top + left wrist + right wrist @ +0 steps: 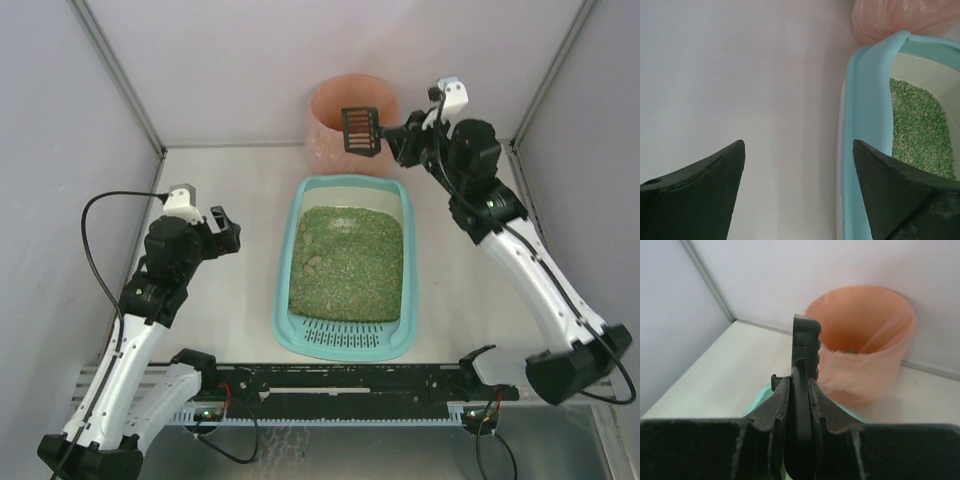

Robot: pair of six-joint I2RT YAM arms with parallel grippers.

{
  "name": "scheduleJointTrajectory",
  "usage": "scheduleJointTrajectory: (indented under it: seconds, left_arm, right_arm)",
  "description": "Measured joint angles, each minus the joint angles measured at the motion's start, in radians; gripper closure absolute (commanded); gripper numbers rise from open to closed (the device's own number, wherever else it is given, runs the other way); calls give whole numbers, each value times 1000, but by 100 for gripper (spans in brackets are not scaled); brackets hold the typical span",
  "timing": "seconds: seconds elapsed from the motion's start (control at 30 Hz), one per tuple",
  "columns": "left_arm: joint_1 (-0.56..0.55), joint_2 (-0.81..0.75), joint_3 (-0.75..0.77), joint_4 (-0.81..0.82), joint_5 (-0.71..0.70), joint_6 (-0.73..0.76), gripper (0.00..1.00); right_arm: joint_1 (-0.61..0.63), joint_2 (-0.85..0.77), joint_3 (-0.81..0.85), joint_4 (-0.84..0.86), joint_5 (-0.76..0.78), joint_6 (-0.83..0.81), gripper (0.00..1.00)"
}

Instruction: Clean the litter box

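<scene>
Litter box sits mid-worktop, grate end nearest the arm bases, green granules inside. Left claw is wide open and empty, just beside the box's left rim. Far end: right claw clamped on black scoop, raised at the pink-orange bin.

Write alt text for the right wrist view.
The right end effector clamps a small black plastic scoop, seen edge-on, before a round pink-orange bag-lined bin. A sliver of the shallow teal plastic litter box shows beneath.
</scene>
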Motion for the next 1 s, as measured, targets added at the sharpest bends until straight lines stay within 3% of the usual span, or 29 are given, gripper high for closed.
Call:
scheduleJointTrajectory:
  seconds: [0.2, 0.5, 1.0]
  left_arm:
    - [0, 36, 0, 0, 45, 0, 11]
    - [-46, 69, 0, -1, 66, 3, 12]
    - [-428, 87, 2, -42, -96, 52, 12]
  right_arm:
    - [122, -182, -159, -61, 80, 67, 100]
    - [214, -153, -230, -322, 232, 241, 100]
    - [232, 46, -231, -382, 231, 365, 100]
